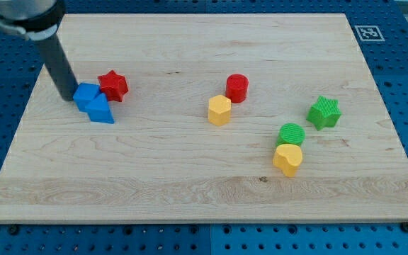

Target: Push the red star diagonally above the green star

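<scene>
Fingers: you have none on this arm; my tip [67, 97] closes on nothing and stands at the view's left, touching the blue cube [86, 95].
Yellow heart [287, 159]: nearest you, touching the green cylinder [291, 133] above it.
Blue wedge [100, 110]: against the blue cube.
Green star [324, 112]: at the view's right.
Yellow hexagon [219, 110]: mid-worktop [190, 191], touching the red cylinder [237, 88].
Red star [112, 86]: just right of the blue cube, well apart from the green star.

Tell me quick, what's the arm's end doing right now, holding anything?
No gripper: my tip holds nothing. It rests on the board against the view's left side of the blue blocks, with the red star just beyond them.
</scene>
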`<state>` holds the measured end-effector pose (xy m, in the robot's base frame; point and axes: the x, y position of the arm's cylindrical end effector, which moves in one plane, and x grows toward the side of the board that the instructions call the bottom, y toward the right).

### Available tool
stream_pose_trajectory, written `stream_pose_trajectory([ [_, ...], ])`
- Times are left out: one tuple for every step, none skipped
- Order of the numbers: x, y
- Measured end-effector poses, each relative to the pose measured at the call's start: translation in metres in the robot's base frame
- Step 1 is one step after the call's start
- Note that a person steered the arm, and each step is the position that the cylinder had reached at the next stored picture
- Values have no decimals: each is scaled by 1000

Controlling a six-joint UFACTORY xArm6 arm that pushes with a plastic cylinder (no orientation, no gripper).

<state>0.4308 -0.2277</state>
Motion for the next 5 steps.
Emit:
stream_pose_trajectory([
  [16, 10],
  [-4, 27],
  [-27, 37],
  [-54, 54],
  [-75, 80],
])
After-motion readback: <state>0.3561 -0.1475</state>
